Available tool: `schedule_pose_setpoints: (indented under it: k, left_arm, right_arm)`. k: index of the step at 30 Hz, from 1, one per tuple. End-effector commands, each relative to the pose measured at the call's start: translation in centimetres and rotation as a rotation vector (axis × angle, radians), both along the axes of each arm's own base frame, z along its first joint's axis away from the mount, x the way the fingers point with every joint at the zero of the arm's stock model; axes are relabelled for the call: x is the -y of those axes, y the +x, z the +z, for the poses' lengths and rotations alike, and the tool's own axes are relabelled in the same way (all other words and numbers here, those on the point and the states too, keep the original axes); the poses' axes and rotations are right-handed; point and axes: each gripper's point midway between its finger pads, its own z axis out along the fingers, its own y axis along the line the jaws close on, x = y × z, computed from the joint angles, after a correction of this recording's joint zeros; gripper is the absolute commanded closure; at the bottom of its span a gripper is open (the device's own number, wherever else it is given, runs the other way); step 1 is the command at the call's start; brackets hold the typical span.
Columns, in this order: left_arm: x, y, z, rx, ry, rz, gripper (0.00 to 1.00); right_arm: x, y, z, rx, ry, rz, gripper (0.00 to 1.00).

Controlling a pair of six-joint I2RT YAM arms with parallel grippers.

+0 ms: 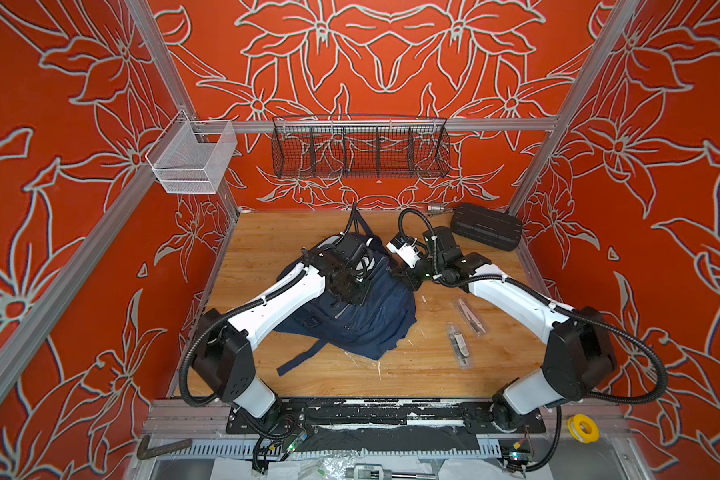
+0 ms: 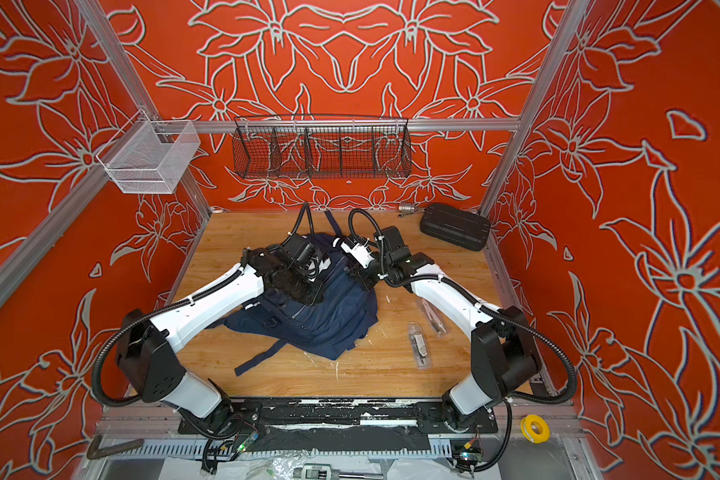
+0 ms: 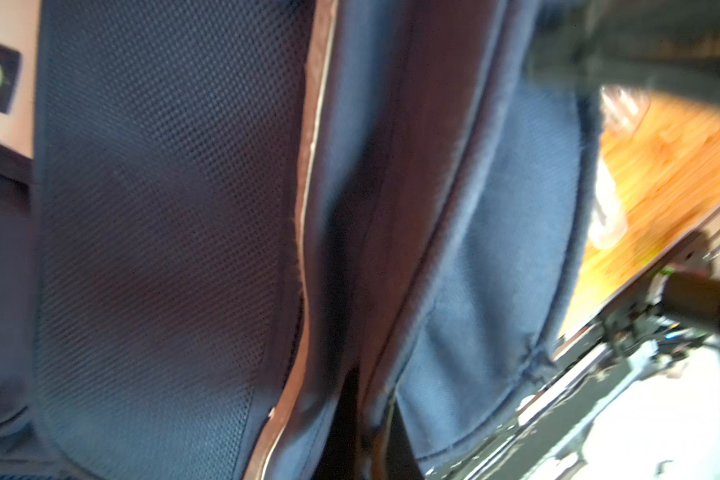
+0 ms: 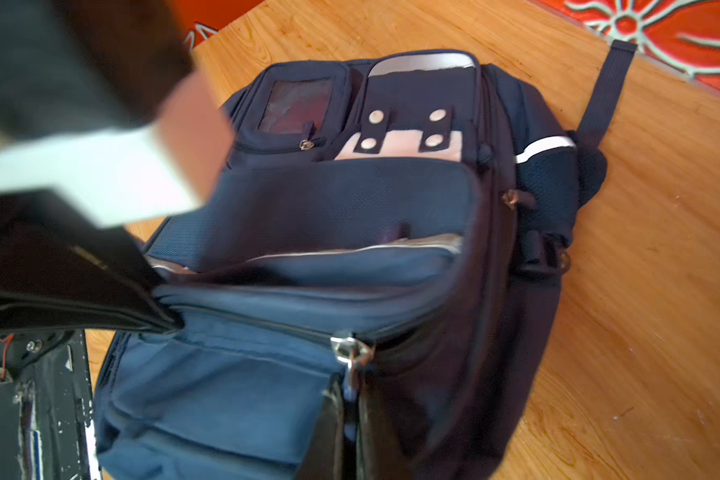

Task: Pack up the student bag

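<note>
The student bag (image 1: 375, 328) (image 2: 329, 328), navy with white patches and a reflective stripe, lies on the wooden table in both top views. In the right wrist view the student bag (image 4: 308, 199) shows an open main compartment. My left gripper (image 1: 352, 299) (image 3: 350, 440) is over the bag's middle, shut on a fold of navy fabric at the opening's edge. My right gripper (image 1: 404, 276) (image 4: 352, 415) is at the bag's right side, shut on the silver zip pull (image 4: 352, 353). In the left wrist view, mesh fabric (image 3: 163, 249) fills most of the picture.
A black ribbed hard case (image 1: 486, 226) lies at the back right of the table. Two clear packets (image 1: 459, 345) (image 1: 469, 316) lie right of the bag. A black wire basket (image 1: 360, 147) hangs on the back rail and a white mesh basket (image 1: 192, 160) on the left rail. A loose strap (image 1: 304, 359) trails toward the front.
</note>
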Motion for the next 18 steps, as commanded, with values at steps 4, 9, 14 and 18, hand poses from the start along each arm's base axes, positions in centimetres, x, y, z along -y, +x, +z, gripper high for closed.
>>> schedule_pose_setpoints:
  k: [4,9,14,18]
  left_arm:
    - [3.2,3.6,5.0,0.077,-0.230,0.082,1.00]
    - [1.8,2.9,5.3,0.111,-0.193,0.094,0.91]
    - [-0.6,3.6,8.4,0.231,-0.179,0.132,0.51]
    - [-0.9,5.3,10.1,0.241,-0.268,0.167,0.44]
  right_arm:
    - [-2.7,-4.5,1.0,0.023,0.078,0.132,1.00]
    - [-2.7,-4.1,0.4,0.030,0.097,0.103,1.00]
    - [-2.9,-3.8,0.6,0.072,0.096,0.117,1.00]
    - [-2.7,-3.8,0.1,0.135,0.109,0.108,1.00]
